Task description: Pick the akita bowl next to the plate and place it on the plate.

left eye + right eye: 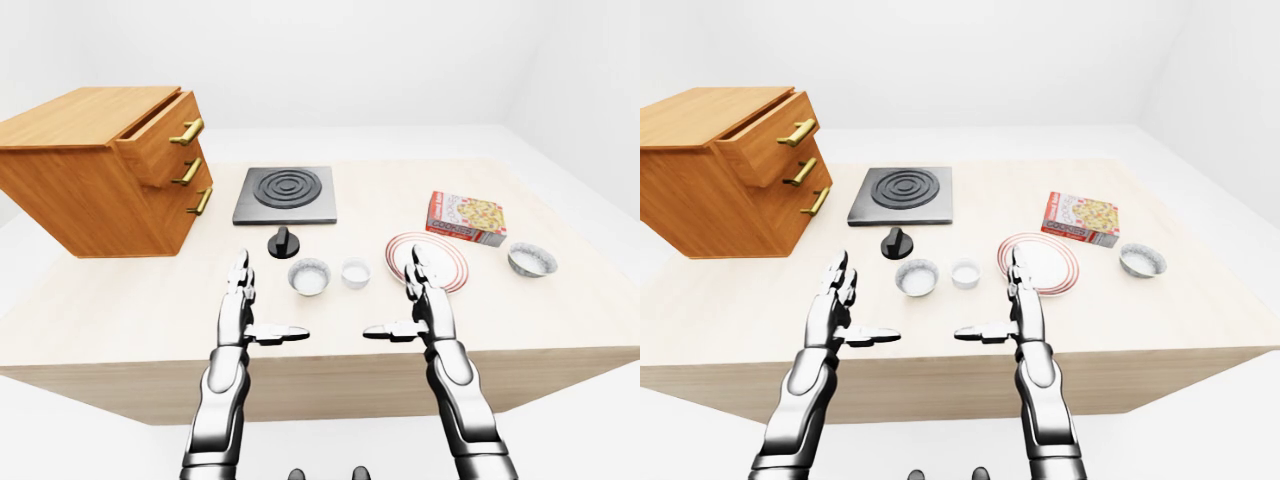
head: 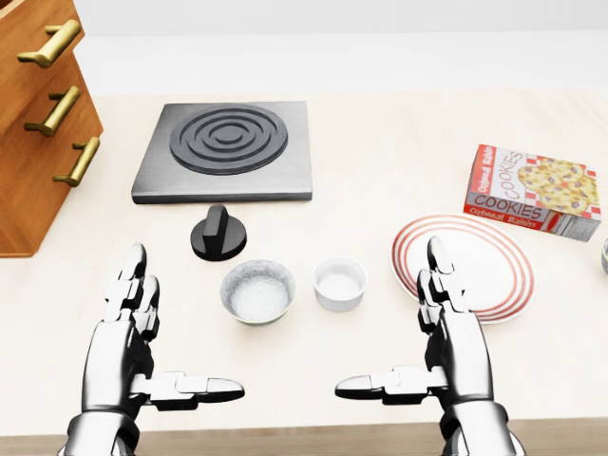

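While both hands hover over the tabletop [image 2: 380,190] at the bottom of the head view, the left hand [image 2: 123,342] and right hand [image 2: 456,347] show fingers straight and spread, thumbs turned toward each other, gripping nothing: judged a ready stance, no reach begun. Akita bowl [image 1: 532,261]: upright on the tabletop just right of the red-ringed plate [image 2: 494,256], apart from it, untouched; the right hand is the nearer. A similar grey bowl [image 2: 256,292] and a small white cup [image 2: 339,283] stand left of the plate, cup between, so that bowl is judged not the target.
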